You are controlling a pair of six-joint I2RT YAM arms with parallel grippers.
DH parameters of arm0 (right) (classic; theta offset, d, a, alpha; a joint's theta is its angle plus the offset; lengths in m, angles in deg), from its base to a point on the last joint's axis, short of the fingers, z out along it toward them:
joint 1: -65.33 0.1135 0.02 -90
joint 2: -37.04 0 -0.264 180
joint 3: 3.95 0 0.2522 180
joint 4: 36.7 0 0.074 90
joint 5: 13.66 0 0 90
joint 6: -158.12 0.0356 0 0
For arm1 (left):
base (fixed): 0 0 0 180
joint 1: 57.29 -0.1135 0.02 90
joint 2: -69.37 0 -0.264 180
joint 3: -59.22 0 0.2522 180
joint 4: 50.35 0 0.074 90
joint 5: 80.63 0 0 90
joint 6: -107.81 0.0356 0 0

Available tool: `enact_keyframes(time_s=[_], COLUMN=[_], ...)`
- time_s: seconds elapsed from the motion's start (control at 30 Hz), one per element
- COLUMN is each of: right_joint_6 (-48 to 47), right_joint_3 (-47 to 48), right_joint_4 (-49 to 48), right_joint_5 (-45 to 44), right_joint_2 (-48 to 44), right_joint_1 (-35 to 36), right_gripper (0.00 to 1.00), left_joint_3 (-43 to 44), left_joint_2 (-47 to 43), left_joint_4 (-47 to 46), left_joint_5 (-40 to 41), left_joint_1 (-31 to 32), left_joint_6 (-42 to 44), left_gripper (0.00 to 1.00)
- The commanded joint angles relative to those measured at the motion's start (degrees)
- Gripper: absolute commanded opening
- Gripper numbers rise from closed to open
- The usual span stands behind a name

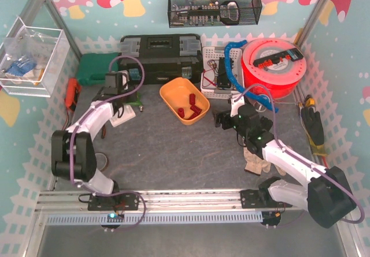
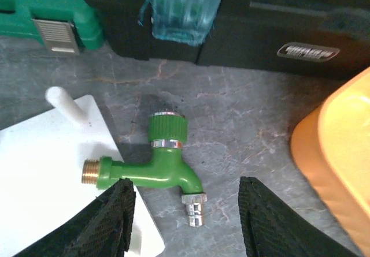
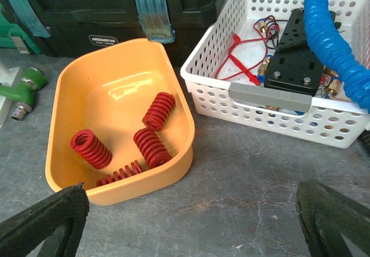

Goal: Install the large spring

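Observation:
An orange bin [image 3: 63, 170] holds three large red springs [image 3: 153, 147] and one thin red spring [image 3: 120, 174]; it also shows mid-table in the top view [image 1: 173, 89]. My right gripper [image 3: 192, 190] is open and empty over bare table just right of the bin's near corner, and in the top view [image 1: 223, 120] it sits right of the bin. My left gripper [image 2: 186, 183] is open and empty above a green tap [image 2: 153, 167] that lies partly on a white plate [image 2: 52, 182] with a white peg [image 2: 65, 104]. In the top view the left gripper [image 1: 128, 98] is left of the bin.
A black toolbox [image 1: 162, 58] and green case [image 1: 95, 69] stand at the back. A white basket [image 3: 277, 104] with wires, a black part and a blue hose [image 3: 329, 37] stands right of the bin. A red cable reel [image 1: 273, 66] is at the back right.

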Motion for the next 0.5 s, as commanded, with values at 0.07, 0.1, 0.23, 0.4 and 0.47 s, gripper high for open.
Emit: enact_keyframes(time_s=[0.07,0.1,0.23,0.4,0.47], right_joint_6=[-1.30,-1.38,-1.64,-1.91,-1.92], right_joint_3=[-1.67,-1.92,-2.09,-2.13,-2.27], right_joint_4=[-4.27,-4.54,-4.93,-4.86,-4.88], right_joint_5=[-4.87,-5.03,-5.16,-5.97,-6.24], right_joint_2=[-2.53,-2.76,-2.94,-2.83,-2.83], right_joint_1=[1.32,1.42,1.65,1.81,1.79], right_gripper=[0.97,0.97,0.97,0.97,0.97], left_joint_3=[5.04,6.28,10.20,13.11,13.78], left_joint_2=[9.29,10.71,16.31,21.19,22.71], left_joint_4=[1.65,1.72,1.67,1.68,1.78], left_joint_5=[4.51,4.99,6.95,9.20,9.30], left_joint_1=[1.88,2.21,3.87,4.25,4.25], left_joint_6=[2.94,3.20,4.14,4.16,4.11], left_gripper=[0.49,0.49,0.49,0.52,0.54])
